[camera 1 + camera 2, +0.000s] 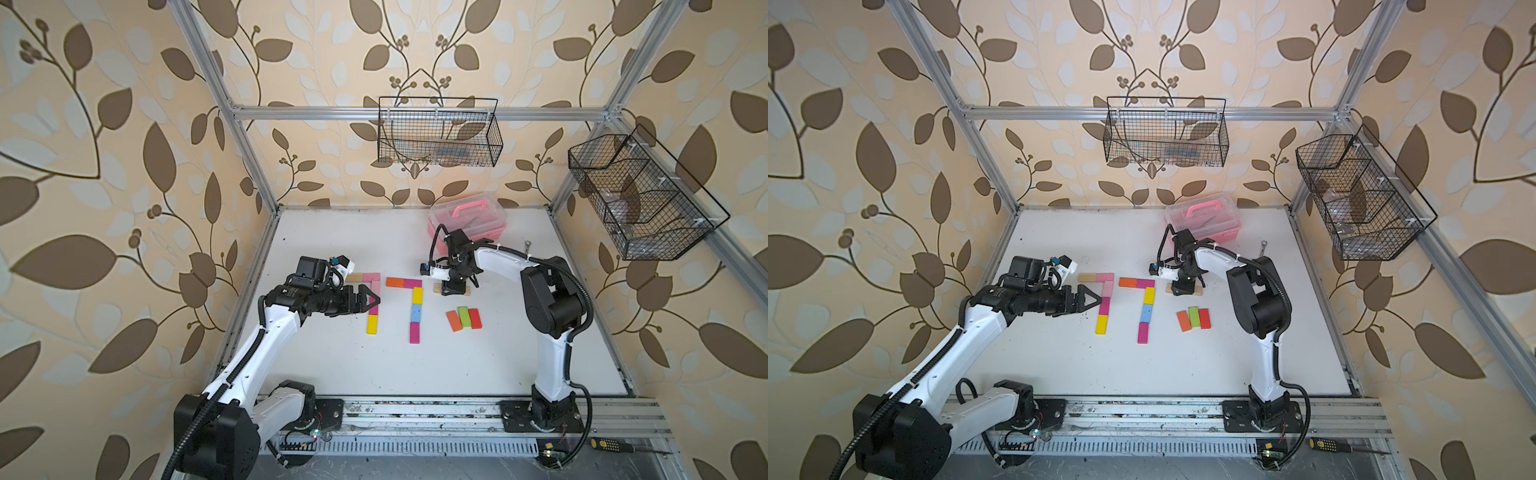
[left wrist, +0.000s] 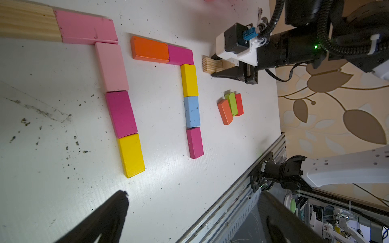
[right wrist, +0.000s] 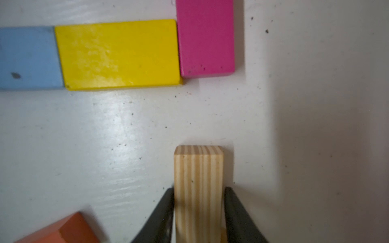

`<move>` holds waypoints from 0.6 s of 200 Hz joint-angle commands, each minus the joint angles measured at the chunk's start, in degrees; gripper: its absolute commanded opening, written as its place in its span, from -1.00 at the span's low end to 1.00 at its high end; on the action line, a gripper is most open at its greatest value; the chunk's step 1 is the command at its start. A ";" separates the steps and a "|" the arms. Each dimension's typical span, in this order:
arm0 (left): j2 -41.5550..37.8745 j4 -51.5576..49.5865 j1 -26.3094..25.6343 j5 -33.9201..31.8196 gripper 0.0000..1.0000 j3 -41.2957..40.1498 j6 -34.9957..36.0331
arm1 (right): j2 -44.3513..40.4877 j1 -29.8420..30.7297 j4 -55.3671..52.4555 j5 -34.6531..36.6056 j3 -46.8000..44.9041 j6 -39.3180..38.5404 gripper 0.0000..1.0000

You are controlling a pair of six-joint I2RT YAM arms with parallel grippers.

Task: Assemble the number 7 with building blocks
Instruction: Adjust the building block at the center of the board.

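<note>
**Fig. Third numeral begun.** The white desk (image 1: 374, 374) carries the whole layout. The pink box (image 1: 467, 220) stands at its far edge, well apart from the work.

Two finished figures lie flat side by side. The left number 7 (image 1: 371, 276) has a wood-and-pink bar over a stem of pale pink, magenta and yellow. The middle number 7 (image 1: 417, 296) has an orange-and-magenta bar over a stem of yellow, blue and magenta. Within each figure the blocks butt end to end, so each reads as one stroke.

The left tool (image 1: 373, 299) hangs at the stem of the left numeral with its jaws wide apart and holding nothing, apparently parked clear of the other arm.

The right tool (image 1: 452, 289) points down at the desk just to the right of the middle numeral's bar.

An orange block (image 1: 454, 321), a green block (image 1: 464, 316) and a red block (image 1: 475, 318) lie bunched together nearer the robot. They are probably stock for the third stem.

The plain wooden block (image 3: 199, 178) rests on the desk between the right tool's fingers (image 3: 166, 202), level with the two bars and set off by a gap. This placement suggests it is the first bar piece of a third 7. The fingers flank its sides closely, but the close view does not show whether they press on it or have just let go.
</note>
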 commanded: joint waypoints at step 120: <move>-1.91 0.60 -0.65 2.20 0.98 -0.59 0.93 | -46.95 -14.09 34.88 -15.79 -27.41 76.88 1.00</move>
